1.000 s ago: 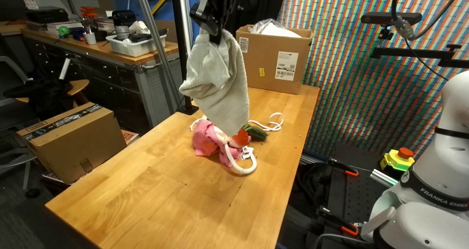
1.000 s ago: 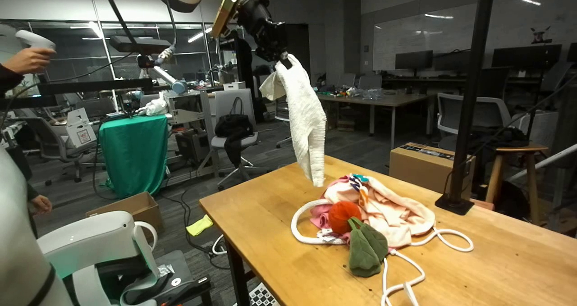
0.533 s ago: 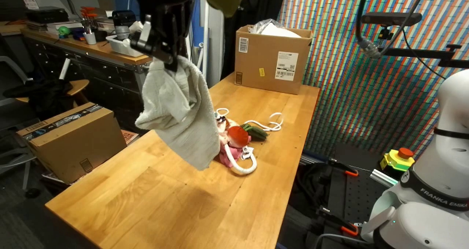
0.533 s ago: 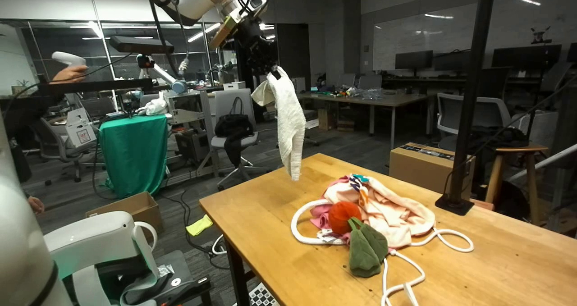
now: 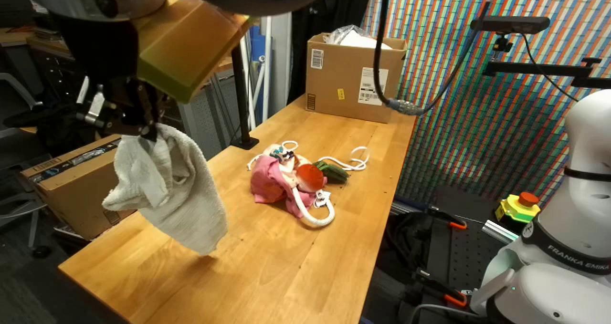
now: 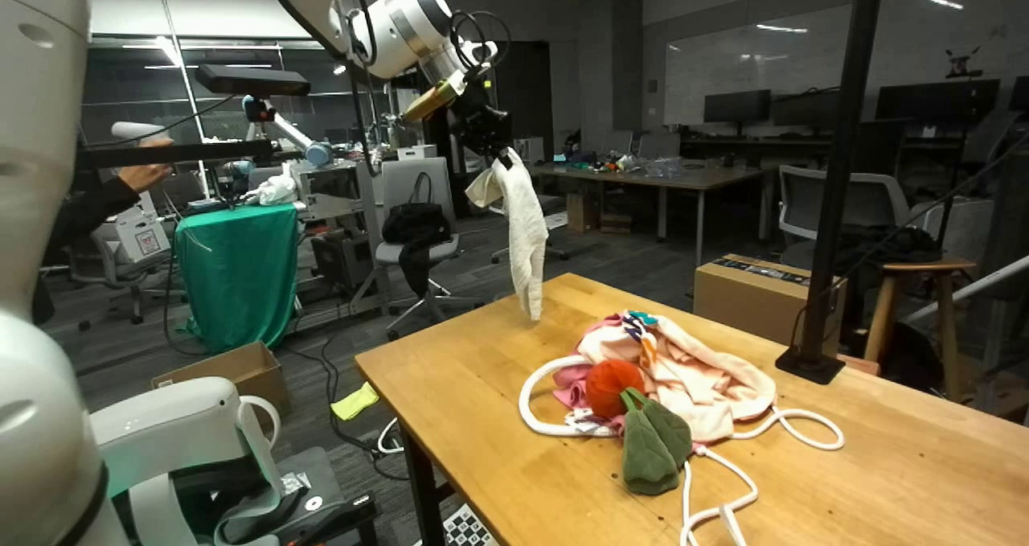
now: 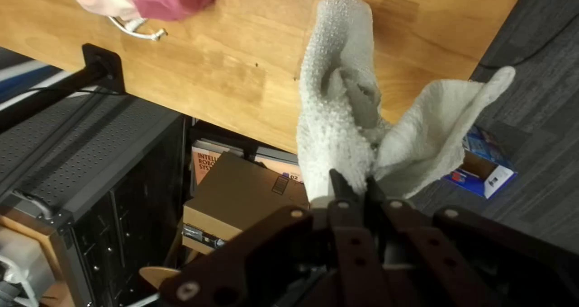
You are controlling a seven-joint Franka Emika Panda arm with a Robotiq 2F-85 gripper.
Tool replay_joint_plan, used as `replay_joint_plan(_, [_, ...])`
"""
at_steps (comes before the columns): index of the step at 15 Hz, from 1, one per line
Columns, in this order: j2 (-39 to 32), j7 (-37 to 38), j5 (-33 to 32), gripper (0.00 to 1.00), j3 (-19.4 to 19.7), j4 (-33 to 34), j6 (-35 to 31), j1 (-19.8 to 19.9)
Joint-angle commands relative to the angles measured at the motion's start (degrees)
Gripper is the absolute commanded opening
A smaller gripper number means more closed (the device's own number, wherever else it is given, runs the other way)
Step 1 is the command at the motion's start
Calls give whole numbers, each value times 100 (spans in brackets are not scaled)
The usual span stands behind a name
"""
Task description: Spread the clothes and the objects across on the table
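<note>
1. Hanging from the gripper point(image 7: 355, 182), which is clenched on its gathered upper end, the white cloth point(image 5: 184, 204) drapes above the tabletop point(image 5: 267, 276), near the corner between a short edge and the long edge bearing the black post point(image 6: 835, 192); contact below cannot be judged.
2. Pink-and-peach fabric point(image 6: 699, 377) lies bunched between the two long edges, with white cords point(image 6: 526, 401) looping out from it.
3. A red-orange round object point(image 6: 608, 385) and a green object point(image 6: 655, 449) lie at its margin nearer the opposite long edge.
4. A cardboard box point(image 5: 353, 80) stands by the other short edge.
</note>
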State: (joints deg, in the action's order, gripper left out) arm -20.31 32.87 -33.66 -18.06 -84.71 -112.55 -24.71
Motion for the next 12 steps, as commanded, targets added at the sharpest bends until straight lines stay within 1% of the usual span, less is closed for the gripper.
replay_joint_plan(1, [-496, 283, -150, 5, 434, 632, -375, -369])
replay_joint_plan(6, [-930, 296, -140, 5, 855, 1040, -423, -644])
replay_joint_plan(12, [-1245, 244, -56, 6, 1166, 1401, -247, -812])
